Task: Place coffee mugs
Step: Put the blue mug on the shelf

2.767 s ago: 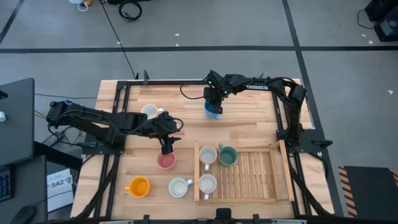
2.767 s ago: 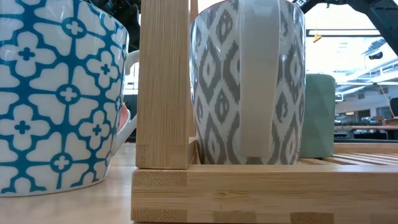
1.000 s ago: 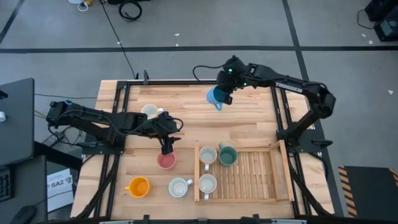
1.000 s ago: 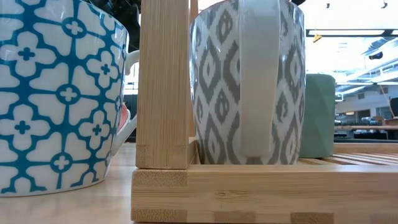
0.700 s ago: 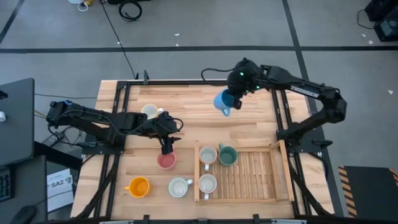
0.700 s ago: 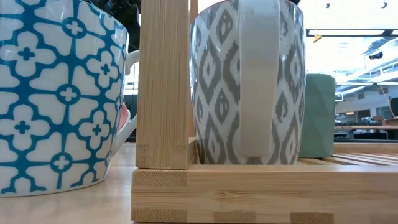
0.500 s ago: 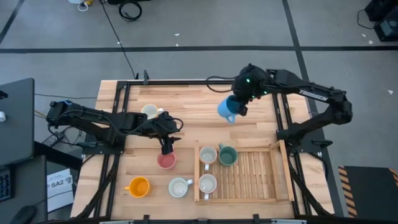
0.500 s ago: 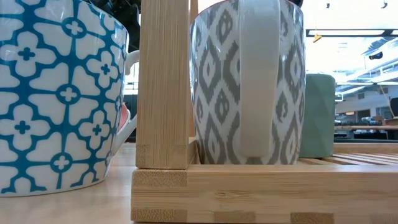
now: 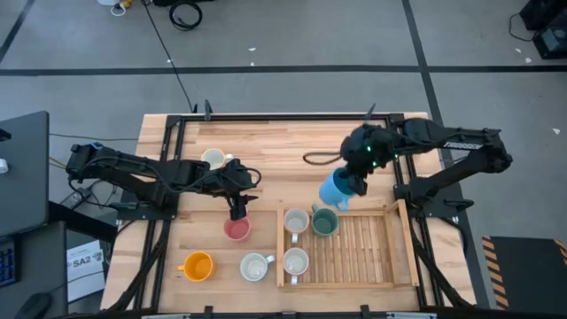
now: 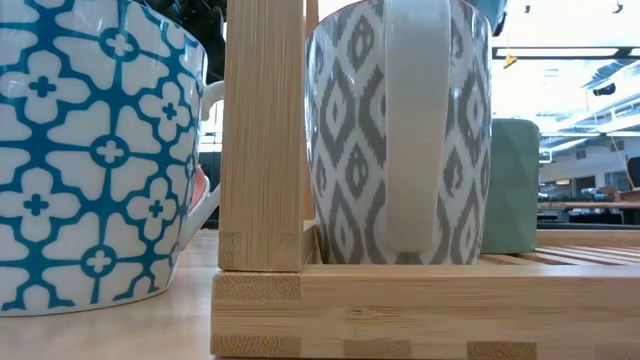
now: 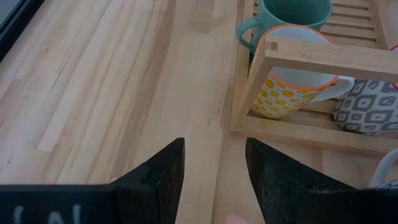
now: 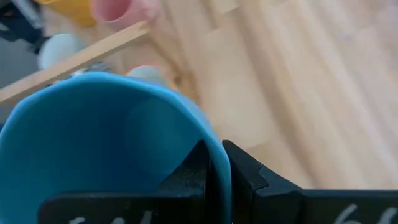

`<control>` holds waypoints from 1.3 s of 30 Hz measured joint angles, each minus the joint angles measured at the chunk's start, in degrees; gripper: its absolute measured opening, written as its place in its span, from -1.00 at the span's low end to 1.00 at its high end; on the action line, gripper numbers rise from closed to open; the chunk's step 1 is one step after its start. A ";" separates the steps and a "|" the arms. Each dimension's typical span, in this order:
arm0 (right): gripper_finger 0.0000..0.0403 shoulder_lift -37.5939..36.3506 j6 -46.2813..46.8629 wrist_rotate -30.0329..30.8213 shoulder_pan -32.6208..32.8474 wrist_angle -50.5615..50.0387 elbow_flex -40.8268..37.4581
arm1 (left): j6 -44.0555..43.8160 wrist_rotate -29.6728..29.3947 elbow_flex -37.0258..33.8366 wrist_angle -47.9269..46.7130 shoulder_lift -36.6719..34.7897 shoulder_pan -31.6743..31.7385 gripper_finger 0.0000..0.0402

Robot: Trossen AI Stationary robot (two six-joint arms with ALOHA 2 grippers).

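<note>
My right gripper (image 9: 356, 180) is shut on a blue mug (image 9: 336, 190), held just beyond the far edge of the bamboo tray (image 9: 359, 252). In the tray stand a green mug (image 9: 324, 221) and two white patterned mugs (image 9: 296, 221) (image 9: 295, 262). My left gripper (image 9: 237, 211) hangs open just above the pink mug (image 9: 236, 229), which stands on the table left of the tray. An orange mug (image 9: 197, 266) and a white, blue-patterned mug (image 9: 256, 267) stand at the near edge. Another white mug (image 9: 213, 159) stands farther back. My right gripper pinches the blue mug's wall at its rim (image 12: 210, 144), with one finger (image 12: 193, 171) inside the mug and the other (image 12: 245, 171) outside. The fingers come from above, slanting. The mug hangs tilted below them, lifted clear of the table, its handle toward the tray.
The tray's right half shows bare slats (image 9: 368, 248). In the low view the blue-patterned mug (image 10: 95, 150), a tray post (image 10: 262, 130), a grey-patterned mug (image 10: 400, 130) and the green mug (image 10: 512, 185) fill the front. Bare tabletop (image 9: 266, 146) lies at the far middle.
My right gripper has carried the blue mug from the table's far middle toward the right and near edges, lifting it to just beyond the tray's far edge. The mug stayed in the hold and turned a little. The left arm has kept still.
</note>
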 joint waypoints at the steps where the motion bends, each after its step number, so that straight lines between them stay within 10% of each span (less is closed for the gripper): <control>1: -0.81 0.02 1.72 -0.03 1.57 -0.04 0.00 | -0.02 0.01 0.00 0.00 0.00 0.01 -0.12; 20: -0.81 9.10 27.05 2.36 28.33 4.03 0.04 | 0.01 0.02 0.00 0.20 0.00 0.00 -0.12; 39: -0.81 26.86 28.13 10.51 34.40 7.74 0.02 | 0.01 0.02 0.00 0.20 0.00 0.01 -0.12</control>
